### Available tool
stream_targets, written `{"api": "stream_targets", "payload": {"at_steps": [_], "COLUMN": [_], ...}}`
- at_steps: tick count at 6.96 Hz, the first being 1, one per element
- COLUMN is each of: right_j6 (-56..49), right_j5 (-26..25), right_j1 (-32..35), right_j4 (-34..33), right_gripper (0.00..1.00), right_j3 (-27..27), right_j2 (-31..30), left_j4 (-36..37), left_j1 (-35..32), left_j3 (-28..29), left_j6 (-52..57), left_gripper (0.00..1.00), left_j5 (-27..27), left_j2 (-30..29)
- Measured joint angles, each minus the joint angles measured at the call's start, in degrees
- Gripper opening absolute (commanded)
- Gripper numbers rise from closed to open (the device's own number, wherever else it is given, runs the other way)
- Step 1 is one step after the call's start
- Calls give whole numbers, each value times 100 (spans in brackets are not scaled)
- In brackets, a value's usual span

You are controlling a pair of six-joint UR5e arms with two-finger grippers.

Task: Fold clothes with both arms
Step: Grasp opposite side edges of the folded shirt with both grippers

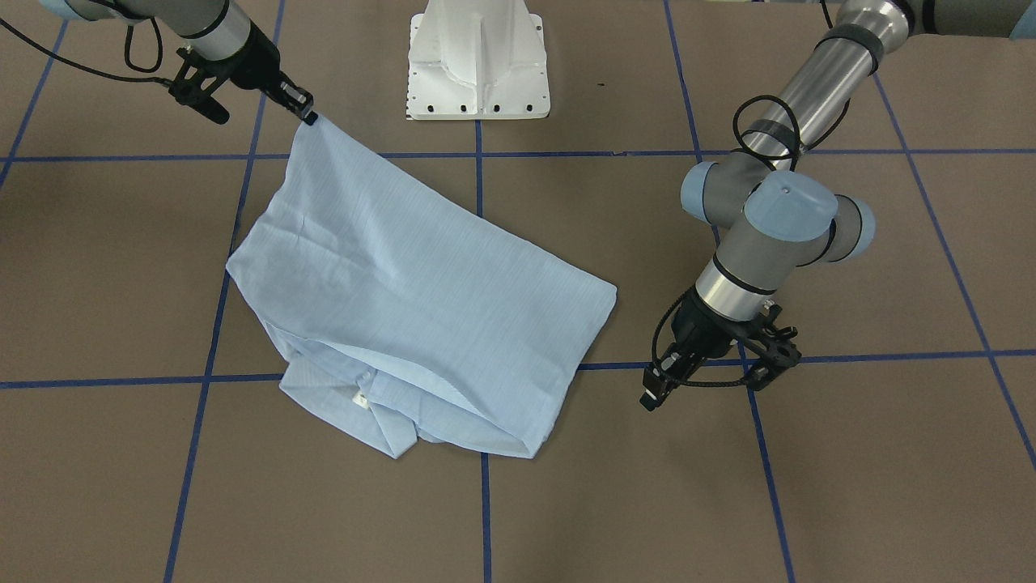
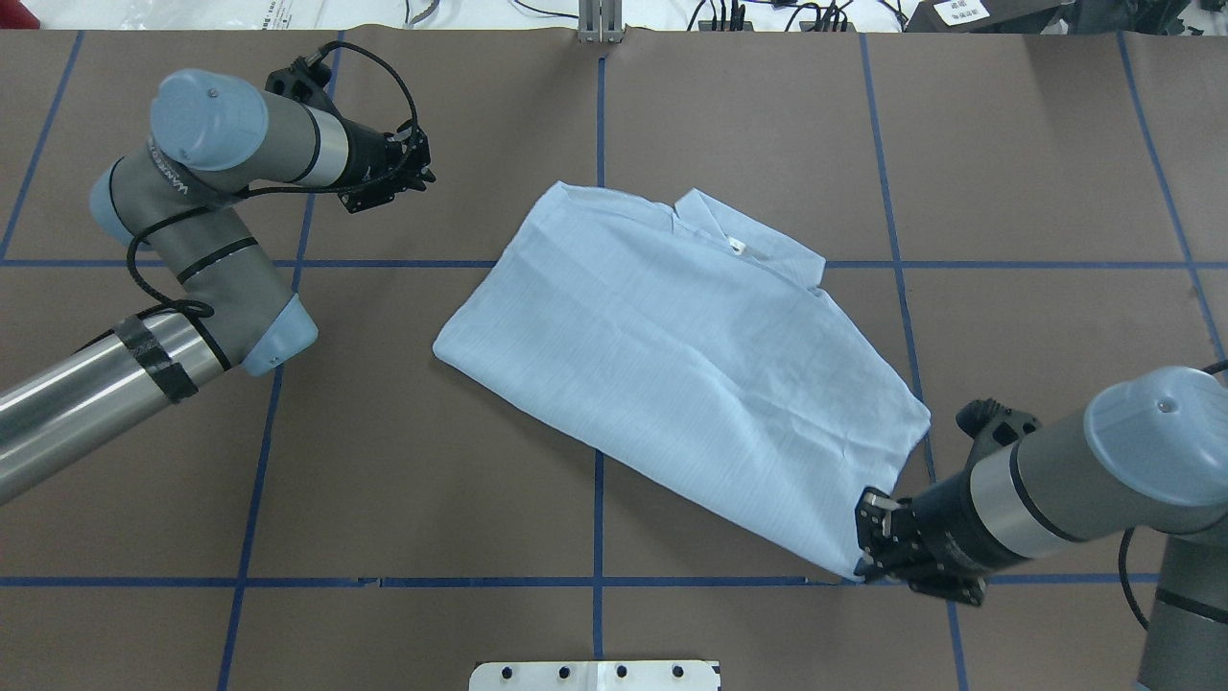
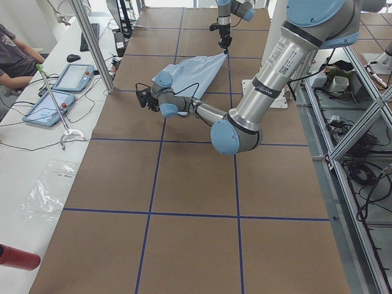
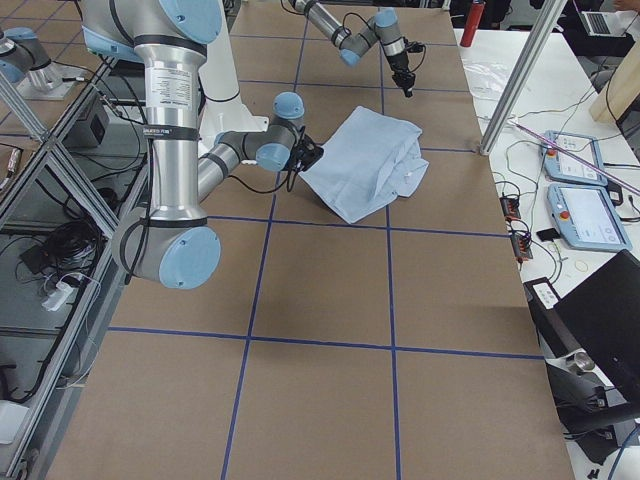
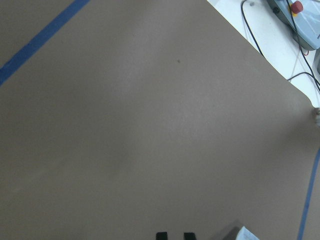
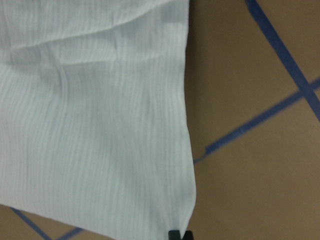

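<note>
The light-blue shirt (image 1: pixel 421 300) lies folded on the brown table, collar and white neck tag (image 2: pixel 737 246) at its far edge. It also shows in the overhead view (image 2: pixel 672 365) and the right wrist view (image 6: pixel 100 125). My right gripper (image 1: pixel 307 113) is shut on the shirt's near corner and holds it raised above the table; it also shows overhead (image 2: pixel 863 559) and in its own wrist view (image 6: pixel 180 234). My left gripper (image 1: pixel 651 393) is empty, off to the shirt's side (image 2: pixel 427 175). Its fingertips (image 5: pixel 161 235) stand slightly apart over bare table.
The white pedestal base (image 1: pixel 477 65) stands at the robot's side of the table. Blue tape lines (image 2: pixel 599 518) grid the brown surface. Operator tablets (image 3: pixel 73 76), a metal post (image 3: pixel 92 43) and cables lie on the white bench beyond the far edge.
</note>
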Motion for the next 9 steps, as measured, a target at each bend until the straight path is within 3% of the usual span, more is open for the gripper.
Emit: {"api": "stream_targets", "payload": {"at_steps": [1, 3, 4, 6, 9], "right_j6": [18, 84, 98, 83, 28], "right_j5": [608, 988, 1027, 1066, 996], "right_j1": [-300, -697, -545, 373, 1678], "right_j4": [-8, -11, -11, -1, 14], "right_gripper": [99, 100, 100, 100, 100], "right_j3": [147, 227, 222, 102, -1012], "right_j2": [-109, -164, -154, -42, 917], "left_j4": [1, 7, 7, 4, 272], "left_j1": [56, 238, 448, 1156, 1833], "left_j3": [-249, -696, -1050, -1751, -1956], "left_j6": [-226, -648, -866, -1418, -1895], "left_gripper": [24, 29, 41, 52, 60], "left_j5": [-137, -278, -272, -58, 362], "left_j2": [100, 339, 586, 1059, 1257]}}
